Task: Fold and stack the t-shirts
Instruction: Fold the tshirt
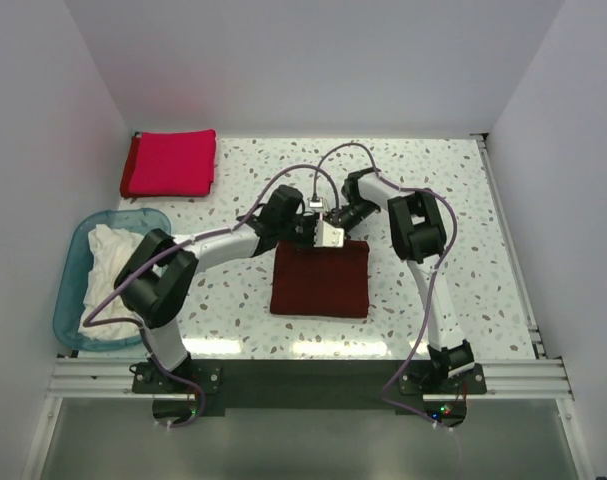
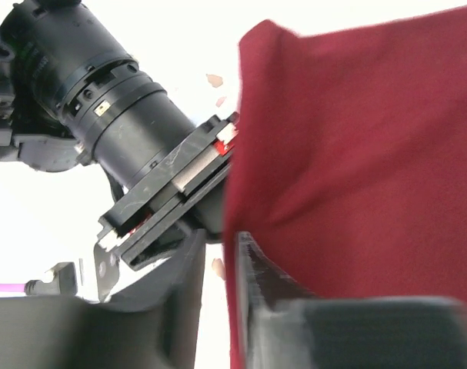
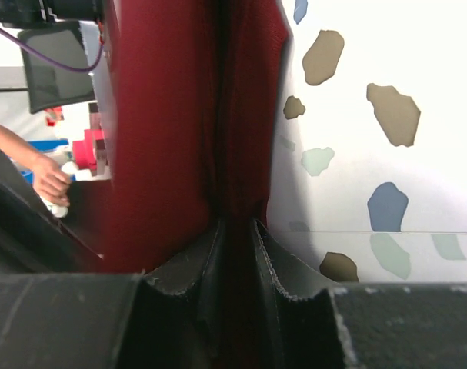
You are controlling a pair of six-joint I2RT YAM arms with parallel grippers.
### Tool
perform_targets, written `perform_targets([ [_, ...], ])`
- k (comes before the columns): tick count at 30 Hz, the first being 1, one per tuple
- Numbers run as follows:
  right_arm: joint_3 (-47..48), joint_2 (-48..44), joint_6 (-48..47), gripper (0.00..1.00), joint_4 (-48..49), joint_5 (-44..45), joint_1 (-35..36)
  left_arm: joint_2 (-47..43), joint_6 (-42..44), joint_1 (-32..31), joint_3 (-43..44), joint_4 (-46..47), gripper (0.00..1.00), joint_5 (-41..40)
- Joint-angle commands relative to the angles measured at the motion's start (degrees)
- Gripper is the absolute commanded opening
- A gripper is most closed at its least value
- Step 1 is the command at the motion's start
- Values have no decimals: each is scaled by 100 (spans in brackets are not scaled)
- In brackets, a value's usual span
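The dark maroon t-shirt point(image 1: 321, 282) lies folded in a rectangle at the table's middle. My right gripper point(image 1: 343, 217) is at its far edge, shut on a bunched fold of the maroon cloth point(image 3: 179, 123), which fills the narrow gap between its fingers point(image 3: 237, 224). My left gripper point(image 1: 321, 236) is right beside it at the same far edge. Its jaws point(image 2: 220, 244) stand a little apart, with the maroon cloth edge point(image 2: 356, 154) against the right finger and bare table showing beside it. The crimson-red t-shirt point(image 1: 170, 163) lies folded at the back left. White t-shirts point(image 1: 111, 262) are heaped in the tub.
The translucent blue tub point(image 1: 75, 262) stands at the left edge. The right arm's wrist point(image 2: 125, 138) is close in front of my left gripper. White walls enclose the speckled table point(image 1: 453, 200) on three sides.
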Motion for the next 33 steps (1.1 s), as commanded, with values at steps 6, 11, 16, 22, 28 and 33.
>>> perform_targets([
  [6,408,-106,-175,25,4,469,23,-1096,-306,237,-200,319,50,112],
  [11,628,-325,-193,26,-75,654,49,-1485,-842,623,-104,-524,57,720],
  [16,769,-606,-254,30,-101,935,137,-1555,-1605,1107,-113,-1053,58,1310],
  [22,979,-949,-333,33,-40,1339,120,-1248,-2133,1696,-16,-1414,60,1784],
  [28,1357,-1125,-299,39,267,1998,-73,-519,-2407,1881,379,-1660,62,1951],
  [33,1858,-1116,-245,48,66,1956,-670,332,-2416,1934,1159,-1993,63,1838],
])
